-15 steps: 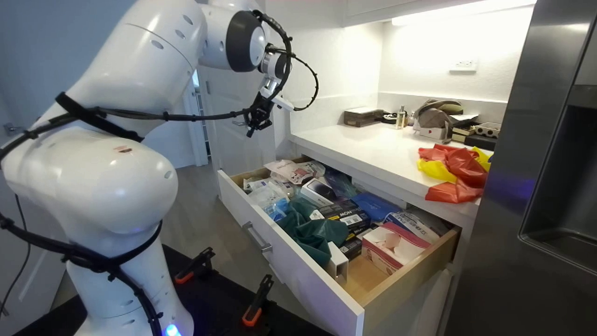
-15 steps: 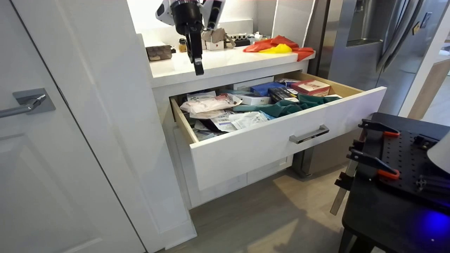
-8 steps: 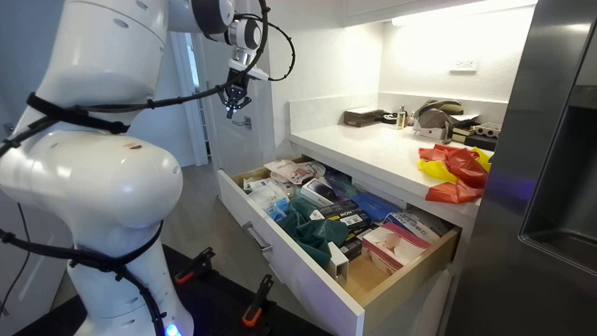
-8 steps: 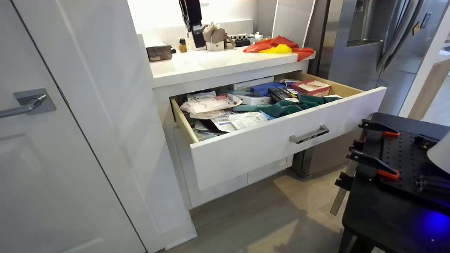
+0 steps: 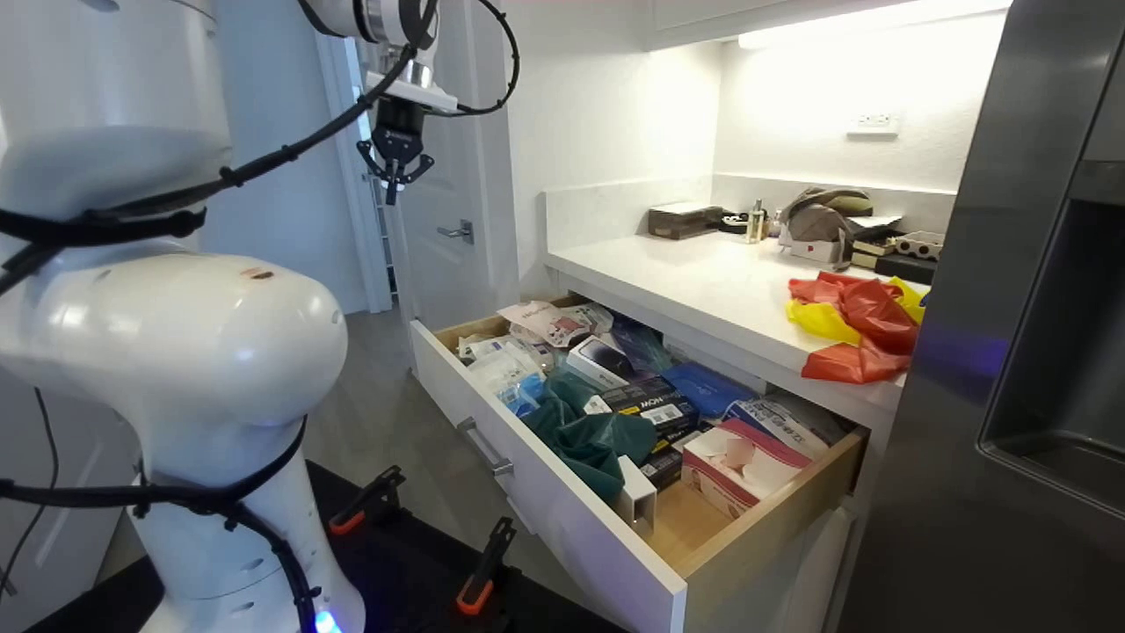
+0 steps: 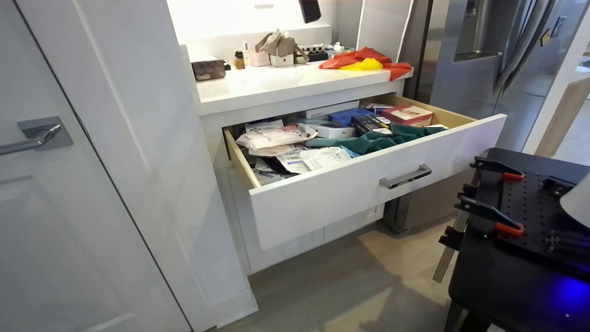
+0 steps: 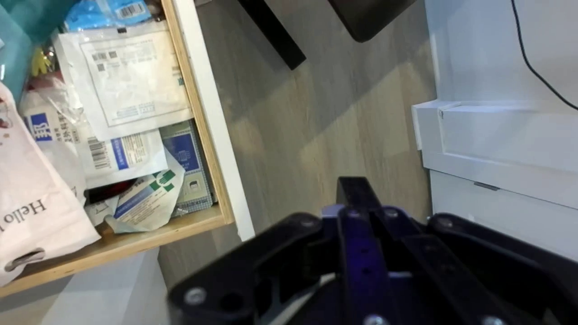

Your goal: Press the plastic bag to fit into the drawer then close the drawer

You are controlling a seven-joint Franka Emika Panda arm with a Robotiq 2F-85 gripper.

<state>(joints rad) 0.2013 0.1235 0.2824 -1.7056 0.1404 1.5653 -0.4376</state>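
The white drawer [image 5: 571, 514] is pulled out, packed with boxes and packets; its front also shows in an exterior view [image 6: 322, 207]. A dark green plastic bag [image 5: 584, 435] lies crumpled inside along the front panel, also visible in an exterior view [image 6: 371, 142]. Its teal part shows at the top left of the wrist view [image 7: 36, 16]. A pale pink printed bag [image 6: 276, 136] lies at one end of the drawer and in the wrist view [image 7: 36, 203]. My gripper [image 5: 392, 193] is shut and empty, high above the floor outside the drawer front; its fingertips [image 7: 354, 189] meet.
The drawer handle [image 6: 405, 176] sticks out. A white counter [image 6: 258, 87] overhangs the drawer's back and bears a red and yellow plastic sheet [image 5: 866, 321] and small items. A steel fridge [image 5: 984, 396] stands beside it. A black table with clamps [image 6: 488, 212] stands before the drawer.
My gripper has moved up and left in an exterior view, away from the drawer and counter, and turned to point more downward. The drawer and bags have not moved.
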